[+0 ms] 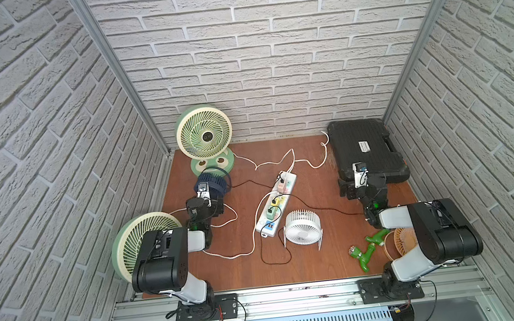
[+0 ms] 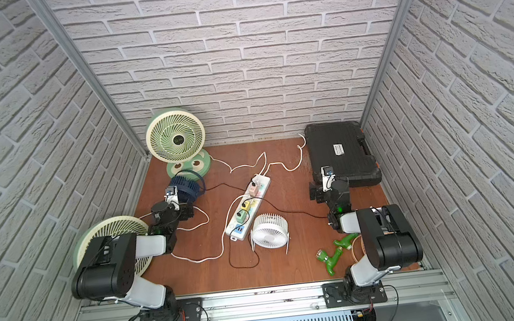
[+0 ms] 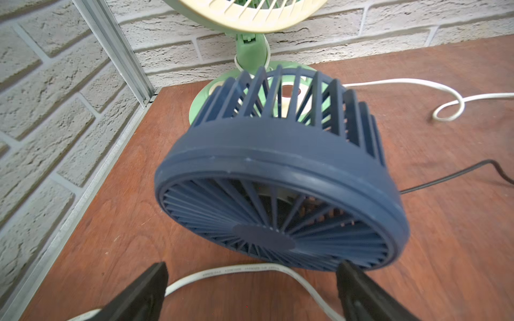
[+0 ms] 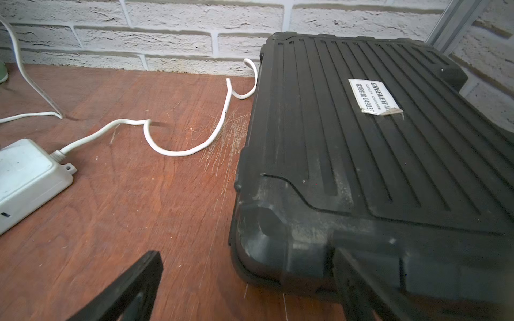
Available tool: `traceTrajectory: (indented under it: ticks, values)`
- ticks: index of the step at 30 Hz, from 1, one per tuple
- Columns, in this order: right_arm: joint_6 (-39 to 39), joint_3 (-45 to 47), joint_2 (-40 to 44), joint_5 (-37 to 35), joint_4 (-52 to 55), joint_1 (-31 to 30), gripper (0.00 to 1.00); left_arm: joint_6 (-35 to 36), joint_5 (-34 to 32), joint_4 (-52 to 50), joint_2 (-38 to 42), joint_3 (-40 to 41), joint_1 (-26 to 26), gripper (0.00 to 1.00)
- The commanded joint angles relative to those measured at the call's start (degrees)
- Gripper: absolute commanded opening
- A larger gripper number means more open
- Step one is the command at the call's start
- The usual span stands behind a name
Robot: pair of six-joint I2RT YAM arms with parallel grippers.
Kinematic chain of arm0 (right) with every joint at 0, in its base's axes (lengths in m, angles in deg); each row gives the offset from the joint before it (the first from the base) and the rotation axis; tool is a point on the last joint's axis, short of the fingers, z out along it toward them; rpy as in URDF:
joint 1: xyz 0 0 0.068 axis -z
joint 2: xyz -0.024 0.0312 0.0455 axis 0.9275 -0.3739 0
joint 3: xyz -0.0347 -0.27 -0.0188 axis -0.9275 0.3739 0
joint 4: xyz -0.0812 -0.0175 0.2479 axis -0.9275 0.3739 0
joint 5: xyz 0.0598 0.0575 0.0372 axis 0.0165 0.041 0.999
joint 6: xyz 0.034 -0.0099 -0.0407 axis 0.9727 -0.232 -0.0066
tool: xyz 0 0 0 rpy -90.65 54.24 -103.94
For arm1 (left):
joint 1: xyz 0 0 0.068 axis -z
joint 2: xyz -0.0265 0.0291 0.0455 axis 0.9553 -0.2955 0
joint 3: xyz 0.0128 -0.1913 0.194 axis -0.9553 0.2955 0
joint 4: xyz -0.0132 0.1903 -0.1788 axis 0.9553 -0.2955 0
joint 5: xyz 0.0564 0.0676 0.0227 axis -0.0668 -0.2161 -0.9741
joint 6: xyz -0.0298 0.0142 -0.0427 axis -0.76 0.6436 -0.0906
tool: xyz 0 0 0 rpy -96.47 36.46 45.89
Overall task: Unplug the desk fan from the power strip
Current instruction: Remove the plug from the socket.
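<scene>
— Looking for the power strip (image 1: 276, 205); where have you got it?
— In the middle of the desk (image 1: 324, 269), lying at a slant. Its white cord (image 4: 172, 152) leaves the far end and snakes towards the black case (image 1: 365, 150).
— What sits in the sockets?
— A white plug (image 1: 284, 176) at the far end, then a pink adapter (image 1: 281, 187), a yellow adapter (image 1: 275, 202) and a green adapter (image 1: 270, 213), each with a black lead. I cannot trace which lead runs to which fan.
— And the case?
— Shut, lying flat to the right of the strip; I cannot see what it holds.
— Your claws?
— My left claw (image 3: 251, 268) has its jaws wide apart, gripping nothing. It faces the navy fan (image 3: 278, 172), left of the strip, with a white cable (image 3: 236, 269) on the desk beneath it. My right claw (image 4: 247, 254) is spread wide too, holding nothing, at the case's near corner and well apart from the strip.
— Anything close to the strip?
— A white fan (image 1: 303, 231), just beside its near end.
</scene>
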Motion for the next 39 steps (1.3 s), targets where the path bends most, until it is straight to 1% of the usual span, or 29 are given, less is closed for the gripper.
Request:
traceTrajectory:
  ticks: [1, 21, 24, 25, 27, 32, 35, 39]
  values:
    - [-0.41, -0.78, -0.55, 0.86, -1.56, -0.2, 1.0, -0.21, -0.32, 1.57, -0.19, -1.2, 0.13, 0.98]
    - [-0.41, -0.2, -0.33, 0.7, -2.39, -0.19, 1.0, -0.13, -0.49, 1.55, -0.15, -1.21, 0.16, 0.98]
    - [-0.61, 0.17, 2.17, 0.77, -1.11, -0.22, 1.0, 0.0, -0.91, 1.55, -0.17, -1.28, 0.39, 0.98]
    - [-0.62, -0.05, 3.45, 0.72, 0.45, -0.27, 1.0, 0.08, -1.23, 1.57, -0.22, -1.23, 0.54, 0.98]
    - [-0.49, -1.49, 7.09, 0.59, 5.85, -0.41, 1.0, -0.1, -4.11, 0.03, 0.71, -1.7, 1.16, 0.98]
    - [-0.46, -9.26, 13.74, 2.65, 26.59, -2.07, 1.0, 0.97, -9.89, -4.11, 5.98, -1.56, 3.3, 0.98]
    - [-0.71, -13.09, 16.27, 3.41, 34.23, -4.03, 1.0, 1.54, -12.67, -8.98, 11.26, -1.63, 5.2, 0.98]
    - [0.25, -18.79, 17.8, 7.29, 42.51, -6.57, 1.0, -0.11, -14.17, -19.36, 18.94, -4.07, 7.18, 0.98]
